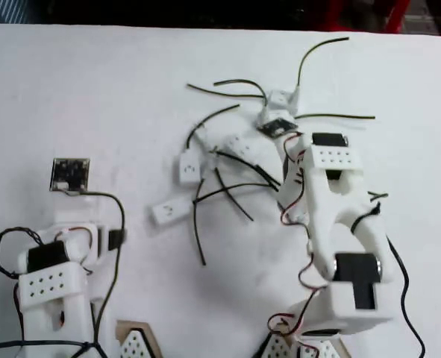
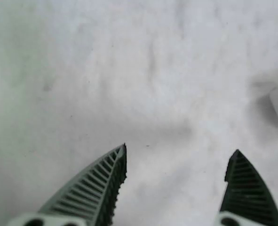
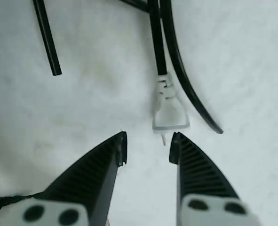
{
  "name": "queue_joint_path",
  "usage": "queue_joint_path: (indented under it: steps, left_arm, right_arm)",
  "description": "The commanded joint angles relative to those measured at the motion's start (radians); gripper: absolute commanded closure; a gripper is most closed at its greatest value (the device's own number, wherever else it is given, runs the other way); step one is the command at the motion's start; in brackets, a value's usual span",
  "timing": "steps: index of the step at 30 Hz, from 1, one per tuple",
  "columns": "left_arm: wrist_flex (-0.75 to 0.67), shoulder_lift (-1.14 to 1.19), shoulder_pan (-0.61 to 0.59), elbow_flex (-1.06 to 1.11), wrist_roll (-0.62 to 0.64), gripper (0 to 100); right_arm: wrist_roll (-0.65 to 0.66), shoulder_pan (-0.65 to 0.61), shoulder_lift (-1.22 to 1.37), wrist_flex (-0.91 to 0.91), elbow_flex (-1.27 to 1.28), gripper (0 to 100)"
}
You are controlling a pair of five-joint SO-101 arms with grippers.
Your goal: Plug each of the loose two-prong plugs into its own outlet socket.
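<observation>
In the right wrist view my right gripper (image 3: pixel 148 136) stands open just above the table. A clear white two-prong plug (image 3: pixel 170 114) on a black cord (image 3: pixel 156 37) lies right in front of its fingertips, prongs toward the gap, untouched. From above, the right arm (image 1: pixel 328 194) stretches to a tangle of black cords (image 1: pixel 227 183) and several white outlet sockets (image 1: pixel 190 165), one more (image 1: pixel 168 212) lying nearest the front. My left gripper (image 2: pixel 180 149) is open over bare white table, nothing between its fingers (image 2: pixel 108 181). The left arm (image 1: pixel 52 280) sits at the front left, away from the sockets.
Another cut cord end (image 3: pixel 47 40) lies beside the plug. A blurred white shape (image 2: pixel 276 101) shows at the edge of the left wrist view. The white table (image 1: pixel 93 89) has free room at the left and back. Red and black arm wires (image 1: pixel 295 186) hang along the right arm.
</observation>
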Motion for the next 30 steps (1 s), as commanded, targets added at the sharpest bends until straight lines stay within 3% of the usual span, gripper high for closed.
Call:
queue_joint_path:
  steps: [1, 15, 30]
  left_arm:
    - [-0.014, -0.019, -0.002, -0.002, -0.008, 67]
    - [-0.014, -0.019, -0.002, -0.002, -0.020, 67]
    - [-0.012, -0.019, -0.002, -0.002, -0.049, 67]
  right_arm:
    - [0.014, 0.013, 0.022, -0.007, -0.052, 84.7]
    - [0.071, 0.091, 0.084, 0.033, -0.167, 84.7]
    - [0.071, 0.013, 0.091, 0.099, -0.161, 84.8]
